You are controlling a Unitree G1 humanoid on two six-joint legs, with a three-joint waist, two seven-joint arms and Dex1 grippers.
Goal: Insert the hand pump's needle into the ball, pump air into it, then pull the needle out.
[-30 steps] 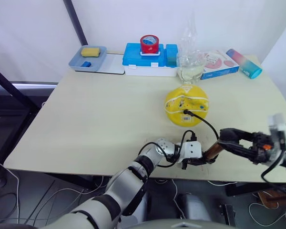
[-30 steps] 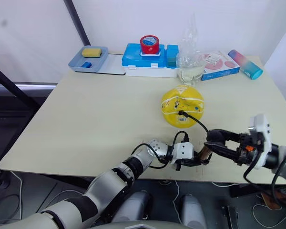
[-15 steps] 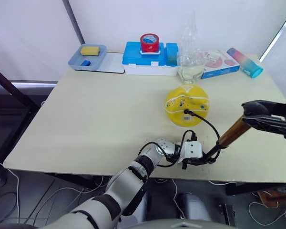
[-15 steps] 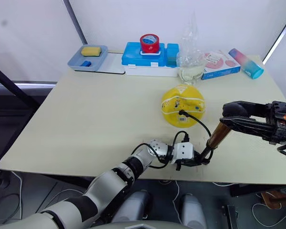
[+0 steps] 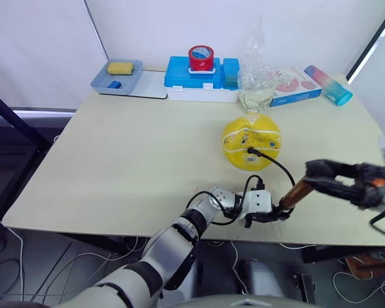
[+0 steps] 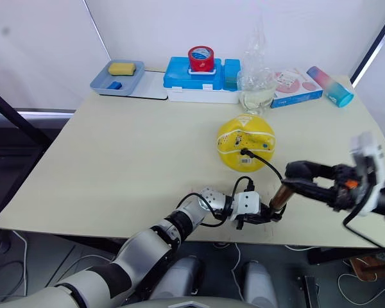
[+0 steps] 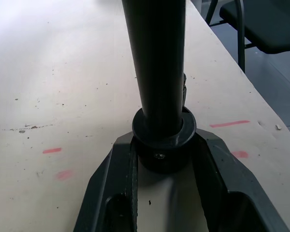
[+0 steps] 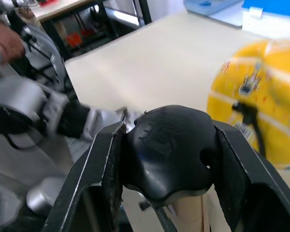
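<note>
Clamping the hand pump (image 5: 297,193) base against the surface (image 5: 128,154), the left claw (image 5: 273,215) anchors it while the right claw (image 5: 322,174) grips the T-handle; the tube slants up rightward, the needle (image 5: 250,152) seated in the ball (image 5: 251,142) beyond.

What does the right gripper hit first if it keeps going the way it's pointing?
Likely the table top. The right gripper, shut on the hand pump's handle, points nearly level, leftward across the table, while the left gripper clamps the pump's base. Depth is hard to judge.
</note>
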